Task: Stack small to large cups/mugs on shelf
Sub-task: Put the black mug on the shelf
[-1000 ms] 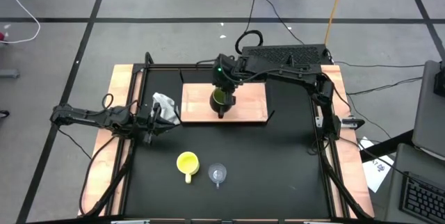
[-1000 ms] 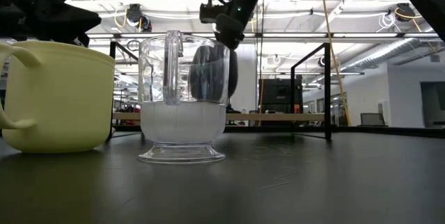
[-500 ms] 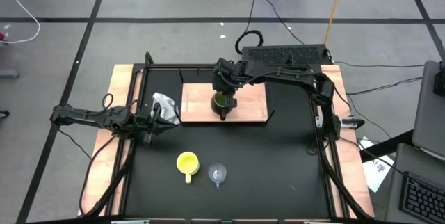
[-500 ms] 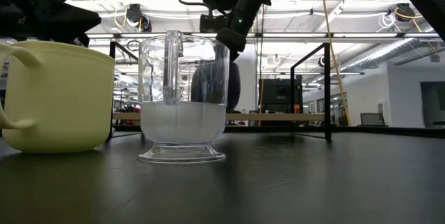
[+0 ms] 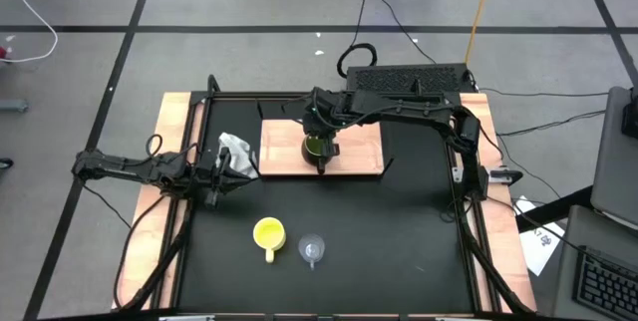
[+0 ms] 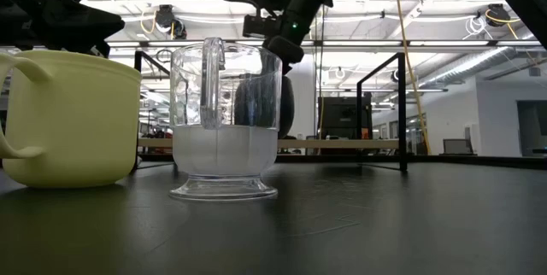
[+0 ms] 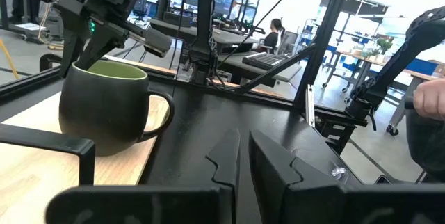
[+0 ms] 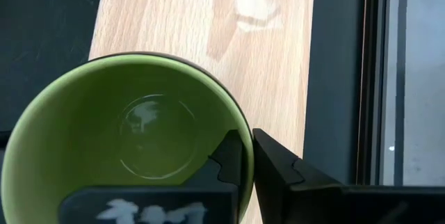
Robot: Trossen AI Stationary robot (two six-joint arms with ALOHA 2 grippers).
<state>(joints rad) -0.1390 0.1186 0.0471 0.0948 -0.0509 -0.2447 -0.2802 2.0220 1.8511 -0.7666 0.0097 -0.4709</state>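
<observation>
The olive-green mug [image 5: 317, 146] stands upright on its base on the light-wood shelf [image 5: 361, 148], its dark handle [image 5: 321, 164] toward the table's near edge. My right gripper [image 5: 318, 128] is over the mug's far rim and shut on it. The yellow mug [image 5: 267, 233] and the clear glass cup [image 5: 312, 250] stand on the black table, close to the low camera [image 6: 73, 117] [image 6: 224, 121]. My left gripper [image 5: 223, 173] rests shut and empty at the table's left side, next to the cloth wad. My right gripper pinches the green mug's rim [image 8: 240, 132] on the side opposite the handle, one finger [image 8: 226, 156] inside the mug and one [image 8: 281, 170] outside. The fingers come from above, slanting from the table's far side. The mug stands upright with its base on the shelf.
A grey-white cloth wad [image 5: 237, 150] lies just left of the shelf. A thin dark frame runs round the black table top, with pale wooden planks [image 5: 169, 152] outside it. The shelf has bare room on both sides of the green mug.
My right gripper has gone down with the green mug. In the low view the mug sits lower than a second ago, and it now stands on the shelf. The gripper has tipped a little and stays on the rim.
</observation>
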